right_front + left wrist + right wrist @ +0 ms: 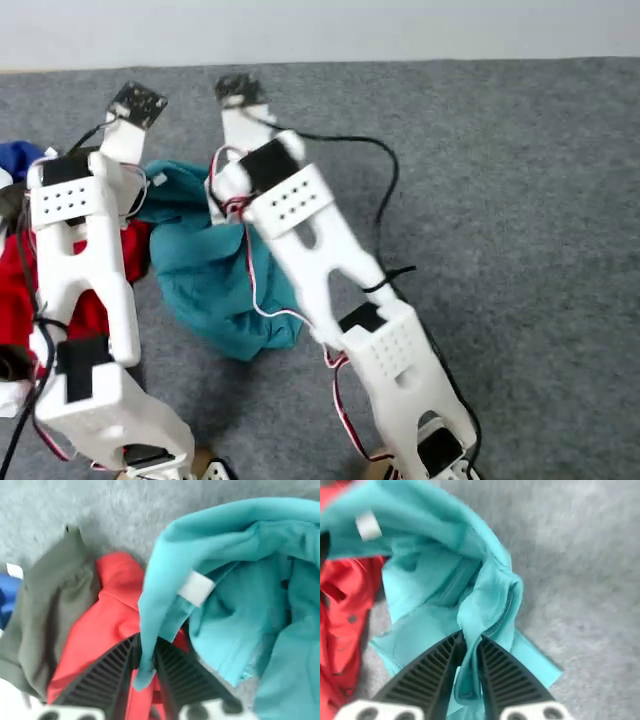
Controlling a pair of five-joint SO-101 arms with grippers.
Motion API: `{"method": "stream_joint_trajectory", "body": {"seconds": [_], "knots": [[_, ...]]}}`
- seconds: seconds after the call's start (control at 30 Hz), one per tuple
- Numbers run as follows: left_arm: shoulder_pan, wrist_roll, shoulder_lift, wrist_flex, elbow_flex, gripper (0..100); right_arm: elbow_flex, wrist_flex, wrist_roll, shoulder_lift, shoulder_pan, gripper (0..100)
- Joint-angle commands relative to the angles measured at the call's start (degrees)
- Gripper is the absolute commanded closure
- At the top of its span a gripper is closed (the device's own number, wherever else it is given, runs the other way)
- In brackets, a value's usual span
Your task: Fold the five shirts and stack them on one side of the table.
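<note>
Two hands clamp one teal shirt (215, 270) -- left hand (146, 646) pinched shut on a fold of its edge below the white label (196, 588), right hand (470, 642) pinched shut on another fold -- shirt bunched on the grey tabletop (500, 200) between the arms, touching a red shirt (110, 620), with an olive shirt (55, 610) and a blue shirt (18, 158) beyond.

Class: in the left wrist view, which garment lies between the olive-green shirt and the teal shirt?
The red shirt lies between the olive-green shirt and the teal shirt, seen in the left wrist view.
</note>
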Motion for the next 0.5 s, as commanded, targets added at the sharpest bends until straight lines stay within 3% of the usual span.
{"method": "stream_joint_trajectory", "body": {"seconds": [0.0,0.27,0.47], "knots": [[1.58,-0.09,-7.12,2.73,-2.86,100,-0.53,2.24,1.76,-8.13,4.09,99.1],[2.20,0.00,-18.90,4.66,-2.86,100,-0.53,2.24,5.80,-15.52,16.40,99.1],[2.20,0.00,-27.87,4.92,-2.86,100,-0.53,2.24,9.58,-22.73,20.79,99.1]]}}
